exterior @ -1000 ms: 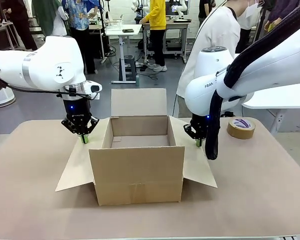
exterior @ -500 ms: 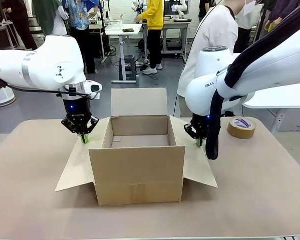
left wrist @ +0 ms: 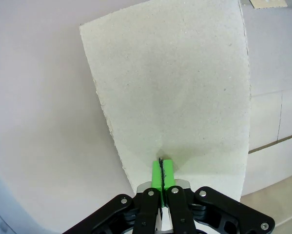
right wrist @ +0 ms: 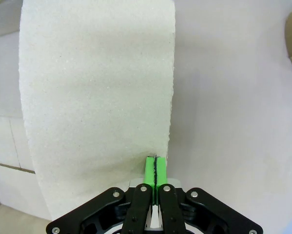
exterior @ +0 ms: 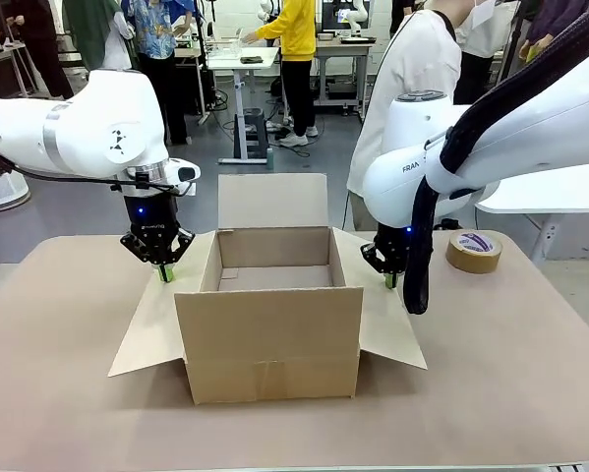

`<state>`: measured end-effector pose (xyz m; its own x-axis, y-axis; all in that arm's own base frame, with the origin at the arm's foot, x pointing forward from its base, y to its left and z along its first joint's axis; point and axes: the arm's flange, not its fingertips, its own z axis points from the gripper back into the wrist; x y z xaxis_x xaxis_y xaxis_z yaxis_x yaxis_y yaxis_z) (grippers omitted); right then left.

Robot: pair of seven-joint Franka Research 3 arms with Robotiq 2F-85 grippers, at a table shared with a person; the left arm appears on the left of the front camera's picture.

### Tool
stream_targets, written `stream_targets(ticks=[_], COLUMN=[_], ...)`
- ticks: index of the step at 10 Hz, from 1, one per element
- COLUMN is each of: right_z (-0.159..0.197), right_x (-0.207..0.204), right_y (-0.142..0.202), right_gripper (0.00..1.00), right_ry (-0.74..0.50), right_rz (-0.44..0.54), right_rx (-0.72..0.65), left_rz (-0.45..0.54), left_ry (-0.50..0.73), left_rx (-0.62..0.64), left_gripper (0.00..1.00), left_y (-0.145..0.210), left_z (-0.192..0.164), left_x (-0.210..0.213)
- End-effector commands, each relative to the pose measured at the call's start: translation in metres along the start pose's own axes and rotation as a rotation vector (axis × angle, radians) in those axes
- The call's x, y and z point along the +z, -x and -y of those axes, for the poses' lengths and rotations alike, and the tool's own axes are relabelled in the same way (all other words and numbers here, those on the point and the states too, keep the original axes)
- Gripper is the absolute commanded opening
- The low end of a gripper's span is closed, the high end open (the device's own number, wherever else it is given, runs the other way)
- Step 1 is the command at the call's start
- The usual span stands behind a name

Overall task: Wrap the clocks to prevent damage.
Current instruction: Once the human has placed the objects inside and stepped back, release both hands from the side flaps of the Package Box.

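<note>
The L gripper [exterior: 162,269] is pointing straight down w/ its green pads [left wrist: 157,171] pressed fully together and nothing between them. Its tip is touching the left flap [exterior: 156,320] of the cardboard box [exterior: 269,334], near the flap's far end, and seems to be pushing it down toward the table [exterior: 58,393]. The box is standing open in the middle, w/ its far flap [exterior: 272,202] upright. On the other side the R gripper [exterior: 388,279] is doing the same: pads closed tight, gripping nothing, tip resting on the right flap [exterior: 384,320]. A brown tape roll [exterior: 473,252] is lying near it, further to the R. A person [exterior: 412,88] is standing behind the far R corner.

Where the clocks are lying I cannot tell, so their direction from either gripper and their long axis are unknown. Judgement: the opening is sitting between both arms, approx. equally near, so neither arm is having an advantage. The flaps are being pinned open so that the bundle can go in.
</note>
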<state>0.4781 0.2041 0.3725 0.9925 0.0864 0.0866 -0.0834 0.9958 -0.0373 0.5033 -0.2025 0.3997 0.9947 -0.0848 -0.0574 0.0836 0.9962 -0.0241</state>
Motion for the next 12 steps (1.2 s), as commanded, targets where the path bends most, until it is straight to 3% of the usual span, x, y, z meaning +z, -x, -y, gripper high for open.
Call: stream_targets(ticks=[1,12], right_z=[0.0005,0.0005], right_x=[-0.0026,-0.0026], right_y=[0.0007,0.0007], right_gripper=[0.01,0.01], right_ry=[0.002,0.002], right_rz=[-0.005,-0.005], right_rx=[0.0,0.0], left_rz=[-0.006,-0.006], left_ry=[-0.002,-0.002], left_rx=[0.001,0.001], left_gripper=[0.0,0.0], left_y=[0.0003,0.0003], left_z=[-0.0007,-0.0007], left_x=[-0.0014,-0.0014])
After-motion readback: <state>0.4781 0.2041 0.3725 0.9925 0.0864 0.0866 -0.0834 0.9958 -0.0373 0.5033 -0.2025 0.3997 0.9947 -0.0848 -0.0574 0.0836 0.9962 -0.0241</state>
